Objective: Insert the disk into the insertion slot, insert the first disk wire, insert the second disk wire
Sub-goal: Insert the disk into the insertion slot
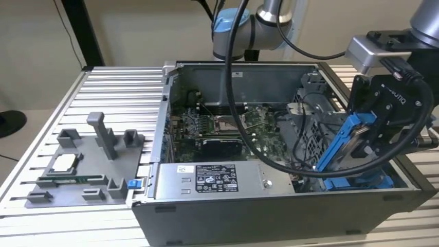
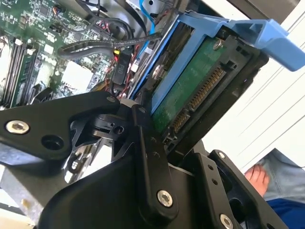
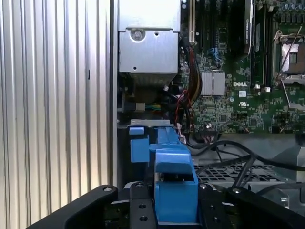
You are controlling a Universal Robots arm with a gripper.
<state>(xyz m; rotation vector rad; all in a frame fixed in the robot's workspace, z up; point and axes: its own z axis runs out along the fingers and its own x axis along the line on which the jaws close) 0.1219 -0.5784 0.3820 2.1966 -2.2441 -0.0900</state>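
The disk [image 1: 345, 143] hangs steeply tilted in its blue carrier frame above the front right corner of the open computer case [image 1: 274, 216]. My gripper [image 1: 373, 139] is shut on it. In the second wrist view the disk [image 2: 190, 90] shows its green circuit board and connector edge between the black fingers [image 2: 145, 143] of the gripper [image 2: 190, 107]. The insertion slot [image 1: 357, 181], grey perforated metal with blue parts, lies just below the disk's lower end. In the first wrist view the carrier [image 3: 174, 176] stands over the slot [image 3: 228, 171]. A black cable with red and yellow wires [image 2: 119, 64] lies beside the bay.
A silver labelled power-supply box [image 1: 205, 180] sits along the case's front, with the motherboard [image 1: 219, 123] behind it. The arm's thick black cable [image 1: 274, 164] loops across the case. A grey fixture tray [image 1: 82, 164] rests on the slatted table [image 1: 116, 87] at the exterior view's left.
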